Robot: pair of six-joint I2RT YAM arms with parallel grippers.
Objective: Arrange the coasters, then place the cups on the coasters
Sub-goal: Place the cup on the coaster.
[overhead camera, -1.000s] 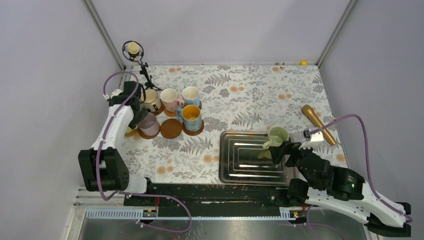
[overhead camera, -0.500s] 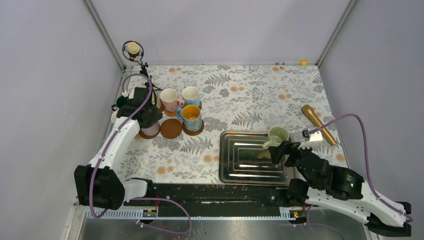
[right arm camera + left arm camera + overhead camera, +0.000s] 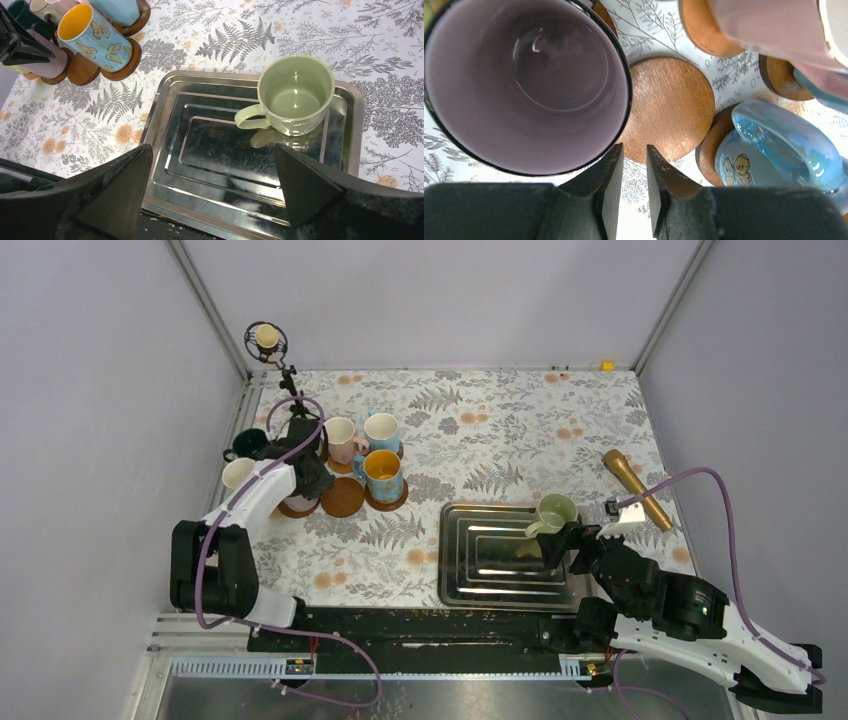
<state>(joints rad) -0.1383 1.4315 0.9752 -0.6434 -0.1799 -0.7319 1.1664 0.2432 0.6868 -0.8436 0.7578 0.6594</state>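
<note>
The worktop carries a steel tray on the right. The pale green cup stands in its far corner, so that one is not yet placed. The right hand hovers over the tray's near side, fingers wide apart and empty. Far left, the butterfly cup, pink cup and light blue cup stand on coasters. The left hand, fingers nearly together with nothing between them, hangs just beside the mauve cup. One bare coaster lies free, likely for the green cup.
</note>
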